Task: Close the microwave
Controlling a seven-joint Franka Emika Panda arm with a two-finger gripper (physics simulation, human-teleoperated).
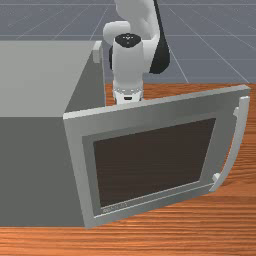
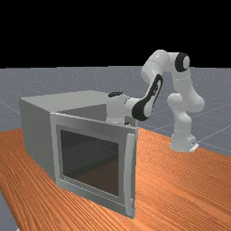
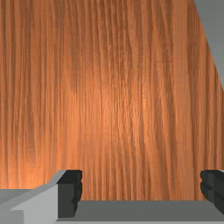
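The grey microwave (image 1: pixel 40 75) fills the front view's left, its door (image 1: pixel 147 102) standing wide open with a dark window and a curved handle (image 1: pixel 239 142) at the free edge. Behind the door is my gripper (image 1: pixel 128 99), its fingers hidden by the door. In the far view the door (image 2: pixel 90 185) hides the lower part of my hand too, beside the microwave body (image 2: pixel 38 135). In the wrist view my gripper (image 3: pixel 141 188) is open, its two black fingertips wide apart, with wood and a grey strip visible between them.
The wooden table (image 1: pixel 200 220) extends under and around the microwave. A grey surface (image 3: pixel 214 39) shows at a corner of the wrist view. The arm's base (image 2: pixel 182 142) stands at the far view's right.
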